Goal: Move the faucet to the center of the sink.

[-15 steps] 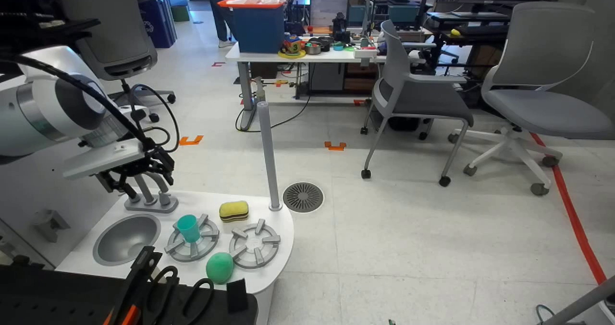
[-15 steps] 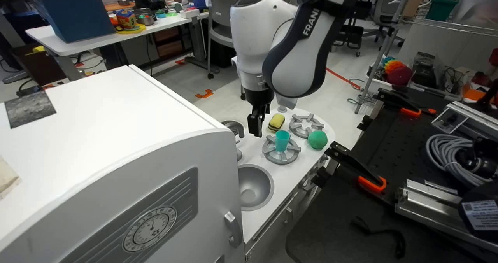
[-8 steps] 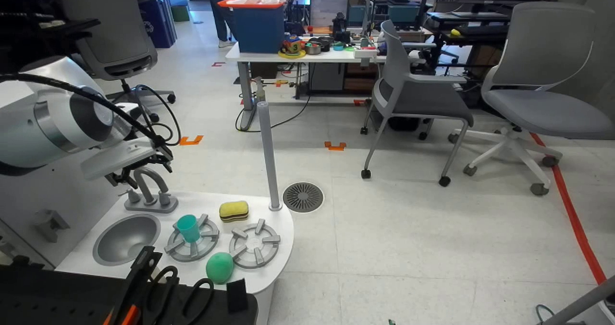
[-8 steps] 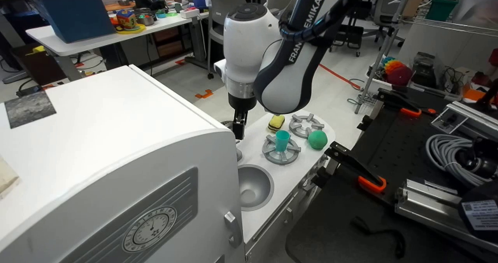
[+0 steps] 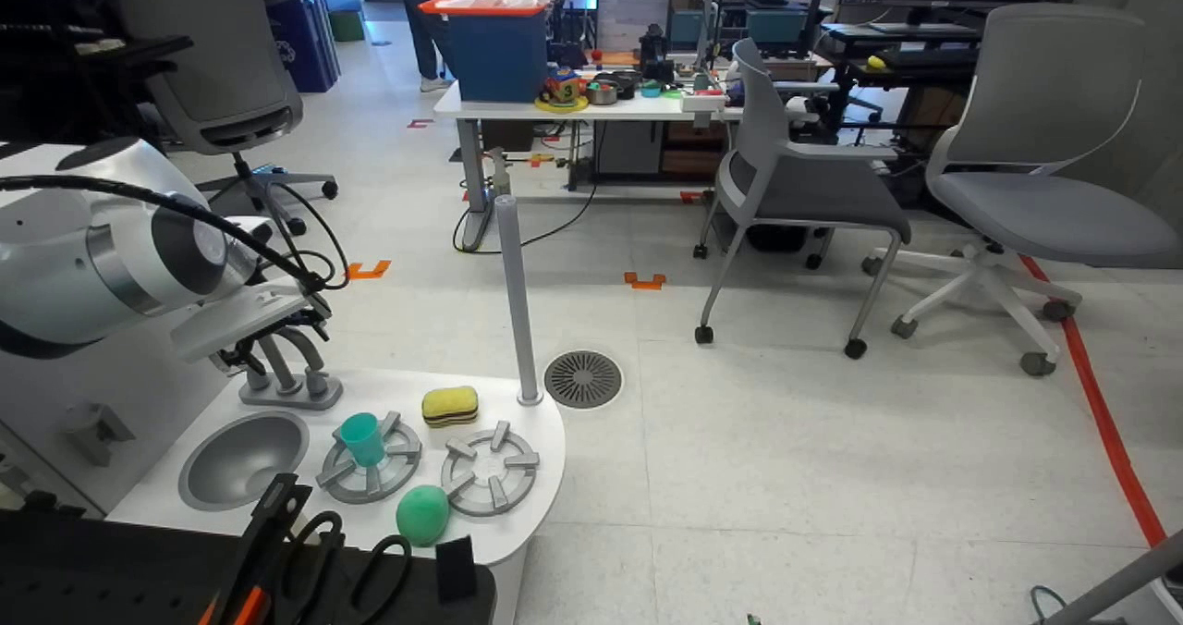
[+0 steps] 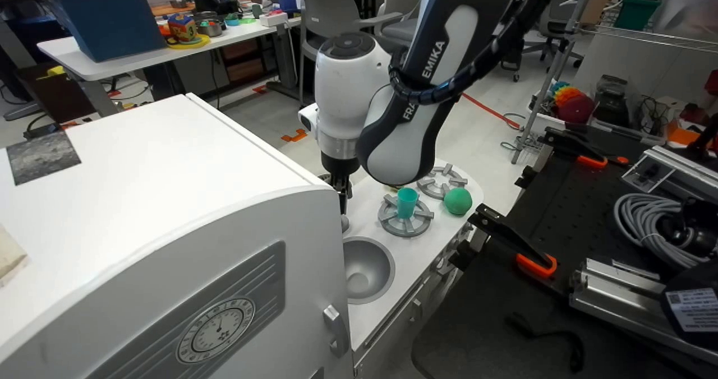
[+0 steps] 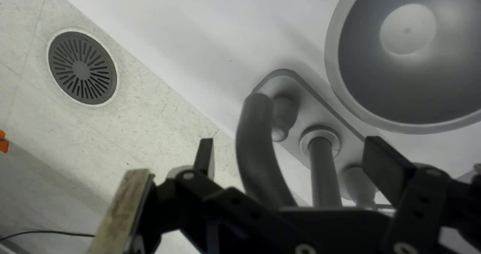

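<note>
The grey arched faucet (image 5: 274, 359) stands on its base behind the sink (image 5: 245, 463). Its spout points away from the basin. In the wrist view the spout (image 7: 257, 148) and upright stem (image 7: 324, 171) both lie between my fingers, and the spout's end is outside the sink (image 7: 375, 85). My gripper (image 7: 291, 152) is open around the faucet's arch, with gaps on both sides. In an exterior view the gripper (image 5: 282, 346) is at the top of the faucet. In an exterior view the gripper (image 6: 343, 202) hides most of the faucet (image 6: 344, 223), beside the sink (image 6: 367, 272).
A teal cup (image 5: 362, 438) stands on a grey burner ring (image 5: 372, 482) near the sink. A yellow sponge (image 5: 450, 405), a green ball (image 5: 423, 515) and an upright grey post (image 5: 518, 301) are on the counter. A tall white cabinet (image 6: 252, 239) borders the sink.
The arm has come down, and the gripper has moved from above and beside the faucet to around its arch. The faucet and the other objects have not visibly moved.
</note>
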You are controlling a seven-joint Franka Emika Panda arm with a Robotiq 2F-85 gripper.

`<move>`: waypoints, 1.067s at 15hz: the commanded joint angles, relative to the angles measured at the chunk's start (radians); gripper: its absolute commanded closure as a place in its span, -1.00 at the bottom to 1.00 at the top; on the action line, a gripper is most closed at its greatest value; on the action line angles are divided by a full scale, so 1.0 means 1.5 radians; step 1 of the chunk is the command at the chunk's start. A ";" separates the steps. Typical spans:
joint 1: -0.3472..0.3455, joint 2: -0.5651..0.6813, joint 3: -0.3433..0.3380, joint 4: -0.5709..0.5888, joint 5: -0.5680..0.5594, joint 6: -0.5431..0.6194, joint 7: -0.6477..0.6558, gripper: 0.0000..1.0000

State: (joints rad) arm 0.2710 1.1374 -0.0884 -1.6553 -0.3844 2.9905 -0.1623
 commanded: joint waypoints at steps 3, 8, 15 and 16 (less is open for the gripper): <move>-0.010 0.007 0.043 -0.013 0.005 -0.001 -0.032 -1.00; -0.045 -0.029 0.106 -0.077 0.018 -0.016 -0.048 -1.00; -0.083 -0.071 0.166 -0.142 0.053 -0.024 -0.038 -1.00; -0.089 -0.077 0.175 -0.150 0.063 -0.026 -0.036 -1.00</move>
State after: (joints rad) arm 0.1727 1.0745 0.1209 -1.8198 -0.3344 2.9827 -0.2012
